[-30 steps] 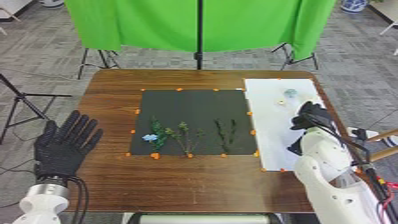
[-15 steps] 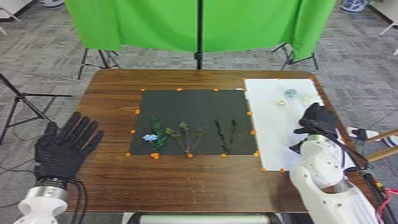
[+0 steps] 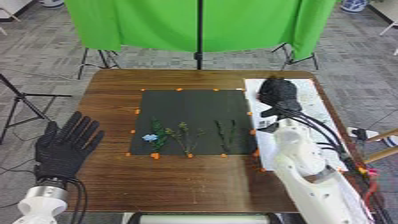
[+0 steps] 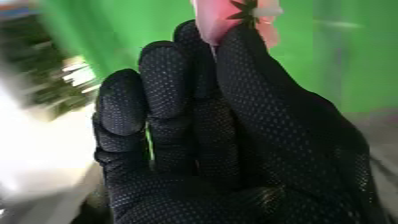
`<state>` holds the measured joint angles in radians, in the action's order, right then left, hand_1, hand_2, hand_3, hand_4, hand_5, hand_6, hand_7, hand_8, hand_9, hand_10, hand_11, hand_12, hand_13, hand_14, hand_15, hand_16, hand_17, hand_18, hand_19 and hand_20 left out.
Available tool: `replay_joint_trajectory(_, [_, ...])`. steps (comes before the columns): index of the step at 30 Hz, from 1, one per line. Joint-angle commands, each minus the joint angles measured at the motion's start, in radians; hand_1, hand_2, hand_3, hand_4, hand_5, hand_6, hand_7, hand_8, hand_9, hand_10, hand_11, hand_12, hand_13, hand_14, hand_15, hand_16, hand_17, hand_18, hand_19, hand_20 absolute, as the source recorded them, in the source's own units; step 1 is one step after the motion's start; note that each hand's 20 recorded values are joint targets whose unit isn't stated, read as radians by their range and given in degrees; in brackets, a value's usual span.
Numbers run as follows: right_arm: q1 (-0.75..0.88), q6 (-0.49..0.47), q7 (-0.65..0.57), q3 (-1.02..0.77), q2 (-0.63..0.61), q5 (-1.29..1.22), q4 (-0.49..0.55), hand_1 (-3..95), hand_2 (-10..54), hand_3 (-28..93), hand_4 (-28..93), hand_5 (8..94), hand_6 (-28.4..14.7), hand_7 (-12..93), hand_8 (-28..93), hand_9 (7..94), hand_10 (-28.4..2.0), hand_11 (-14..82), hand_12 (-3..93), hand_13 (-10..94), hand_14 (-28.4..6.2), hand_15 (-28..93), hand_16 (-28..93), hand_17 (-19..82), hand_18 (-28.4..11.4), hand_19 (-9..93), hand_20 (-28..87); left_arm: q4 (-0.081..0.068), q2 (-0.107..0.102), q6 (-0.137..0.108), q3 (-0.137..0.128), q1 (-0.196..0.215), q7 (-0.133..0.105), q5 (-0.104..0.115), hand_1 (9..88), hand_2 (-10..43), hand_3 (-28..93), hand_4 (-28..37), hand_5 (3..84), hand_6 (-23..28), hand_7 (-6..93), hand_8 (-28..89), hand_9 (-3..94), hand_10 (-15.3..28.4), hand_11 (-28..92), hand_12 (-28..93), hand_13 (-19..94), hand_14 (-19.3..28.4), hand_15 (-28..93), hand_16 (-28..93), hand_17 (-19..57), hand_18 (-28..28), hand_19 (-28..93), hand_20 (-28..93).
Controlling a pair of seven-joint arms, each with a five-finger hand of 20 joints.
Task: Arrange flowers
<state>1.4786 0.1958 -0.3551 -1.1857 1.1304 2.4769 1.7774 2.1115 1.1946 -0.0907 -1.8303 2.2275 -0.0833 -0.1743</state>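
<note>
My right hand point(image 3: 280, 95) is over the far part of the white sheet point(image 3: 282, 164). In the right wrist view, the right hand point(image 4: 253, 82) pinches a pink flower point(image 4: 213, 22) with a green star-shaped base between thumb and fingertips. My left hand point(image 3: 64, 145) hovers at the left table edge, fingers straight and spread. On the black mat point(image 3: 191, 107) lie a light blue flower point(image 3: 150, 137), a leafy green stem point(image 3: 158, 130), branching sprigs point(image 3: 186, 137) and two dark slender stems point(image 3: 224, 137), side by side.
Orange markers point(image 3: 155, 156) line the edges of the mat and sheet. The brown table point(image 3: 191, 187) surrounds both. A green curtain point(image 3: 142, 25) on stands hangs beyond its far edge. Dark cables run along my right forearm.
My right hand has swung from the sheet's right edge forward and to the left, now covering the small flowers seen on its far part. The left hand has kept still.
</note>
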Motion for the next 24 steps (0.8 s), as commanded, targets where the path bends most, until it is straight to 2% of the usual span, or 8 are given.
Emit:
replay_joint_trajectory(1, [-0.315,-0.121,0.264,0.215,0.271,0.117,-0.184,66.7,-9.5,69,-28,78.3,-0.3,26,6,85.7,-11.5,10.4,44.8,65,-9.0,50,49,32,-21.1,81,40,-0.009,-0.015,0.000,0.033,-0.013,-0.003,0.009,28.2,14.4,69,-28.3,43.2,8.5,9.8,-7,36.6,15.1,13,13,28,16.1,33,-2,-5.2,15.7,32,16])
replay_joint_trajectory(4, [-0.344,-0.190,0.354,0.243,0.348,0.212,-0.249,66.9,-9.5,69,-28,78.0,-0.4,26,6,85.5,-11.6,10.5,44.9,64,-9.2,50,49,32,-20.9,81,40,-0.006,-0.030,-0.003,0.044,-0.018,-0.022,0.010,28.3,14.3,69,-28.3,43.2,8.6,10.0,-7,36.7,15.3,14,13,28,16.6,33,-2,-5.2,15.7,32,16])
replay_joint_trajectory(8, [-0.363,-0.200,0.453,0.246,0.433,0.369,-0.362,67.7,-9.5,68,-28,77.7,-0.8,26,6,84.9,-12.0,10.5,45.0,64,-9.7,50,50,31,-20.8,79,41,-0.013,-0.048,-0.001,0.067,-0.047,-0.045,0.013,28.3,14.3,69,-28.3,43.2,8.7,10.0,-7,36.8,15.5,14,13,28,17.1,34,-2,-5.5,15.9,32,16])
replay_joint_trajectory(9, [-0.381,-0.188,0.475,0.230,0.471,0.425,-0.423,67.7,-9.5,68,-28,77.7,-0.8,26,6,84.9,-11.8,10.5,44.9,64,-9.6,50,49,31,-20.8,79,41,-0.035,-0.054,-0.007,0.080,-0.086,-0.040,0.015,28.3,14.3,69,-28.3,43.3,8.7,9.9,-7,36.9,15.6,14,13,28,17.1,34,-3,-5.6,15.9,32,16])
replay_joint_trajectory(10, [-0.373,-0.182,0.488,0.229,0.485,0.469,-0.436,67.6,-9.5,68,-28,77.6,-0.6,26,6,84.9,-11.7,10.5,44.9,64,-9.5,50,49,31,-20.8,79,41,-0.023,-0.064,-0.001,0.084,-0.071,-0.061,0.017,28.3,14.2,69,-28.3,43.3,8.7,9.7,-7,36.8,15.6,13,13,28,17.1,34,-3,-5.6,15.9,32,16])
replay_joint_trajectory(14, [-0.350,-0.250,0.468,0.221,0.530,0.572,-0.468,66.9,-9.5,69,-28,77.1,-0.1,27,6,84.9,-11.1,10.7,44.9,64,-9.1,50,49,32,-20.7,79,42,-0.023,-0.079,0.010,0.099,-0.082,-0.076,0.019,28.3,14.1,69,-28.2,43.0,8.7,9.2,-7,36.4,16.1,13,13,27,17.6,35,-3,-5.8,16.0,33,15])
replay_joint_trajectory(18, [-0.322,-0.257,0.504,0.193,0.564,0.679,-0.501,66.4,-9.5,69,-28,76.9,0.3,28,6,84.8,-10.6,10.8,44.8,64,-8.8,50,49,32,-20.7,79,42,-0.025,-0.085,-0.002,0.107,-0.096,-0.080,0.028,28.3,14.2,69,-28.2,42.6,8.7,8.9,-6,35.8,16.2,13,13,26,18.2,35,-3,-6.3,16.2,34,16])
replay_joint_trajectory(24, [-0.285,-0.268,0.537,0.116,0.620,0.793,-0.552,66.2,-9.5,69,-28,76.0,0.6,29,6,84.6,-10.4,10.9,44.8,64,-8.3,50,50,32,-20.4,78,43,-0.040,-0.090,0.010,0.126,-0.131,-0.061,0.027,28.0,14.3,70,-28.0,42.5,8.3,8.7,-6,35.5,15.8,12,14,26,17.9,34,-3,-6.8,16.3,34,15])
